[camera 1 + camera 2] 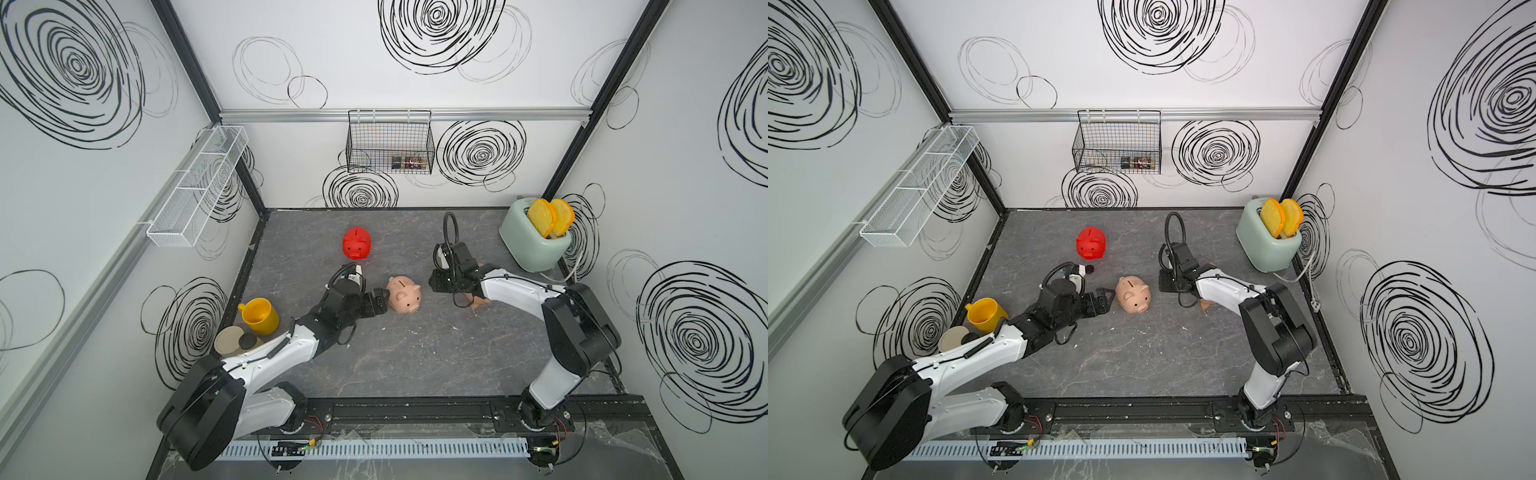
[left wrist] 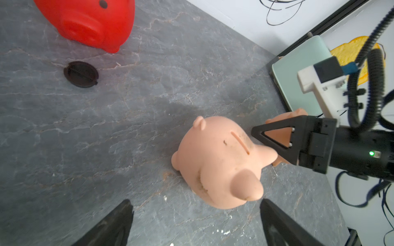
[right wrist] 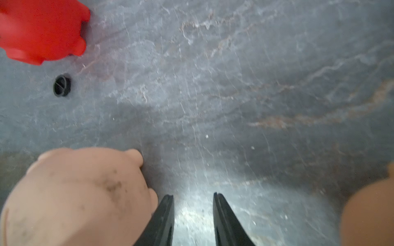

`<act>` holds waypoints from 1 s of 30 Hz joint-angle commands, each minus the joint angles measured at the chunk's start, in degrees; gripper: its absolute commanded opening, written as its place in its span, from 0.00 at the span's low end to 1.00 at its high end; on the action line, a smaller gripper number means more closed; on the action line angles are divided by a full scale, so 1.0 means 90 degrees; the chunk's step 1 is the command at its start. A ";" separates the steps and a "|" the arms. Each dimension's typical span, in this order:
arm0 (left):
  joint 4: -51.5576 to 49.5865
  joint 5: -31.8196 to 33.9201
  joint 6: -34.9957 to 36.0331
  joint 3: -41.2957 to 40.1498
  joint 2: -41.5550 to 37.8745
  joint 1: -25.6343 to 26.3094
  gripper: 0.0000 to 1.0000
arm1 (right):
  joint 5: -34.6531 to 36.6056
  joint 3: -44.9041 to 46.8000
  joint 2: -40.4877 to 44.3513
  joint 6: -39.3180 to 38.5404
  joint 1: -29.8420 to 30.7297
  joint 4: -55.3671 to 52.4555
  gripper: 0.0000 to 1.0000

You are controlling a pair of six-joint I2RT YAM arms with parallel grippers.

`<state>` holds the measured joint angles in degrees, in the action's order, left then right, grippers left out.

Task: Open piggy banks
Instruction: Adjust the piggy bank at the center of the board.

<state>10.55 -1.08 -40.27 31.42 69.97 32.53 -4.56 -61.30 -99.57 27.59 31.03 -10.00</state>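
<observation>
Both top views: the red pig (image 1: 356,243) stands at the back of the surface (image 1: 415,365), the pink pig (image 1: 404,294) between the claws, and the tan pig (image 1: 478,302) half under the right arm (image 1: 519,291).

Left wrist: a black plug (image 2: 81,74) lies loose by the red pig, so that one is likely opened. The left claw (image 2: 195,202) gapes wide and empty to the left of the pink pig.

Right wrist: the right claw (image 3: 191,194) is part open and empty. Two pigs likely remain.

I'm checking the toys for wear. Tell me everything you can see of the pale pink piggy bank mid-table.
The pink piggy bank is smooth plastic: small ears, dot eyes, round snout, a coin slot in its smudged back. It sits slot-up in the middle of the table, belly hidden. The open left gripper is close on one side, not gripping; the open right gripper is close on the other, contact unclear.
</observation>
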 commanded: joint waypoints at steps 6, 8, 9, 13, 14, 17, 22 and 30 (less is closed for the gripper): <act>0.0317 -0.0292 -0.0086 0.0502 0.0626 0.0032 0.96 | -0.0295 -0.0671 -0.0553 -0.0321 0.0155 -0.0286 0.38; 0.0315 -0.0308 -0.0096 0.0515 0.0623 0.0028 0.96 | -0.0350 -0.0590 -0.0512 -0.0330 0.0213 -0.0295 0.38; 0.0305 -0.0304 -0.0096 0.0513 0.0596 0.0028 0.96 | -0.0387 -0.0530 -0.0476 -0.0331 0.0243 -0.0282 0.38; 0.0226 -0.0275 -0.0105 0.0485 0.0454 -0.0031 0.96 | -0.0439 -0.0248 -0.0265 -0.0288 0.0420 -0.0264 0.38; 0.0209 -0.0279 -0.0105 0.0465 0.0412 -0.0059 0.96 | -0.0452 -0.0167 -0.0194 -0.0266 0.0472 -0.0259 0.38; 0.0129 -0.0277 -0.0081 0.0445 0.0288 -0.0123 0.96 | -0.0570 0.0043 0.0055 -0.0177 0.0644 -0.0220 0.38; -0.0095 -0.0131 0.0048 0.0444 0.0123 -0.0157 0.96 | -0.0941 0.0346 0.0496 -0.0087 0.1027 0.0041 0.41; -0.0601 0.0380 0.0713 0.0620 0.0035 -0.0018 0.96 | -0.0990 0.0791 0.0894 0.0121 0.1043 0.0273 0.46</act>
<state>7.49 -1.45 -37.43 34.54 71.55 31.75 -13.96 -55.92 -93.43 27.62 41.10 -8.12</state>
